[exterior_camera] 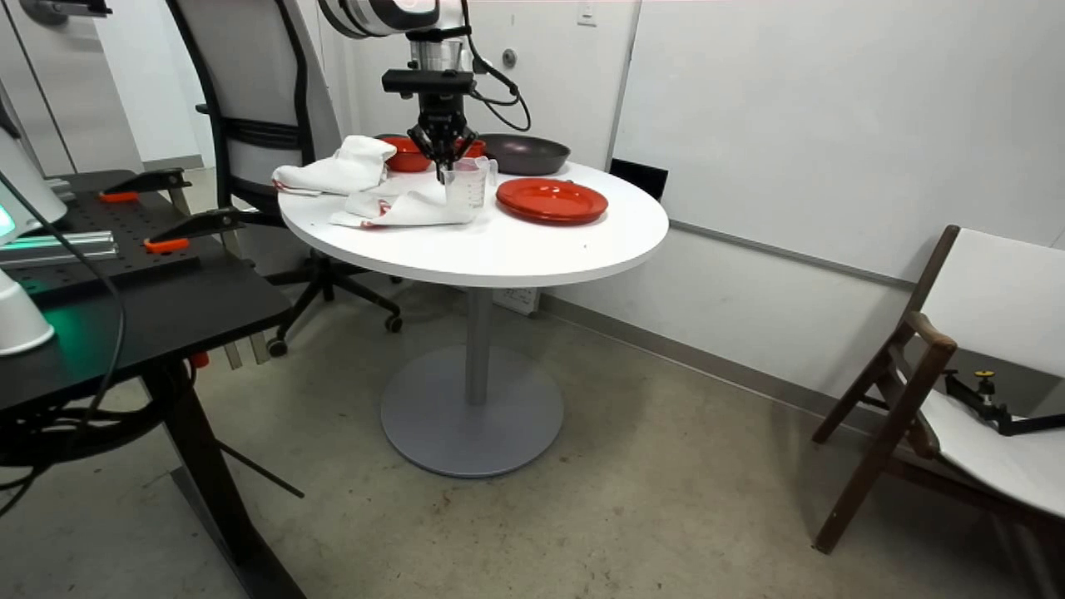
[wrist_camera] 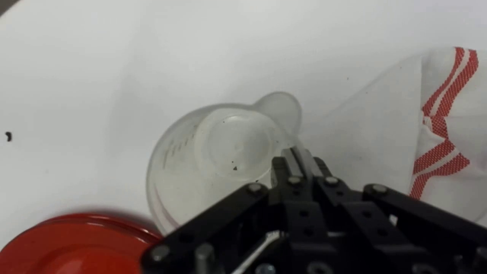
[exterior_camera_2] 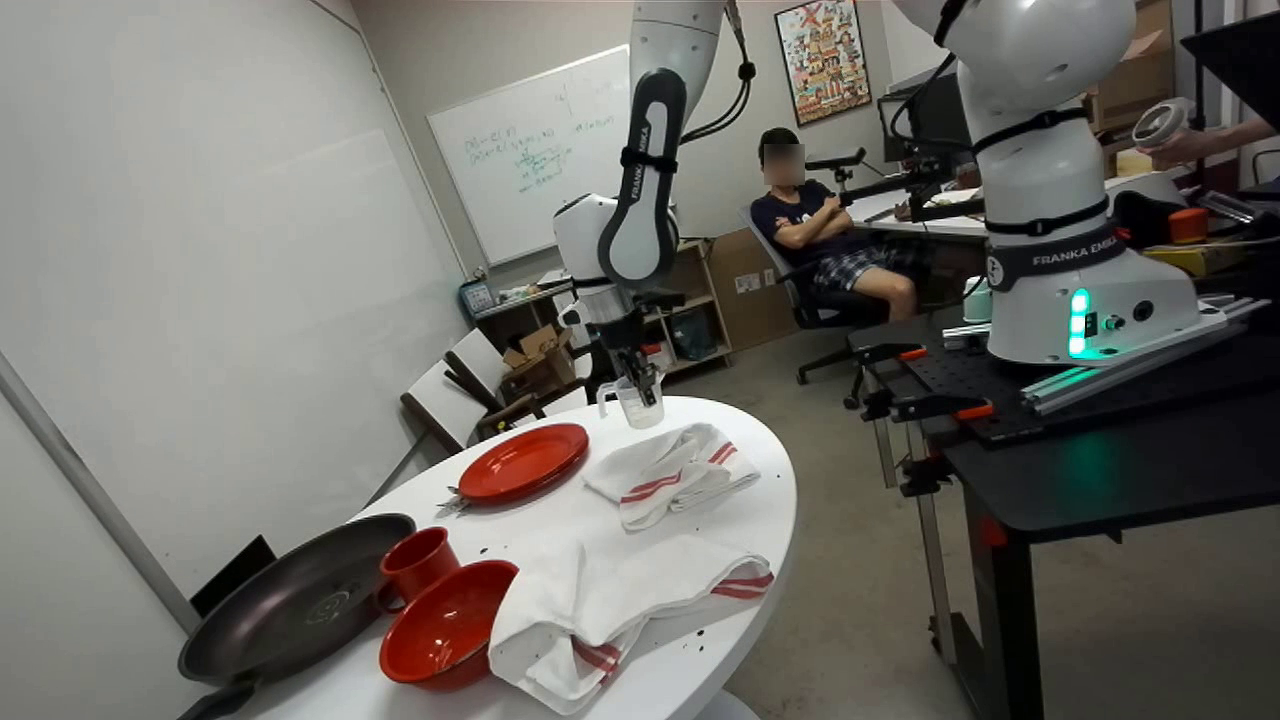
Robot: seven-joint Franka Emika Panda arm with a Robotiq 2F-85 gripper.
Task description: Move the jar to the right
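Left of the gripper (exterior_camera: 442, 173) in an exterior view stands an office chair (exterior_camera: 258, 75), behind the round table (exterior_camera: 516, 254). Closer in on that side, a bunched towel (exterior_camera: 349, 164) lies on the table, and a flatter towel (exterior_camera: 408, 210) spreads below the gripper and toward the viewer, running up to the clear jar (exterior_camera: 468, 191); whether those two touch, I cannot tell. A red bowl (exterior_camera: 406, 156) sits behind the gripper, just to its left and partly covered by it.

The gripper points down with its jaws drawn together, only the thin wall of the jar between them. In the wrist view the fingers (wrist_camera: 291, 163) pinch that wall at the rim, one inside the jar and one outside, and a rounded bulge of the rim lies just beyond their tips. Seen from outside, the jar's body is right of the fingers, its handle on the side away from them; whether its base bears on the table is not clear.

Behind the gripper and slightly right, a red mug (exterior_camera: 474, 149) shows in part. Farther right and back is a dark frying pan (exterior_camera: 526, 155); nearer the viewer, right of the jar and apart from the gripper, lie stacked red plates (exterior_camera: 552, 200). Past them rises a whiteboard (exterior_camera: 832, 125), and farthest right of all stands a wooden-armed chair (exterior_camera: 998, 291).
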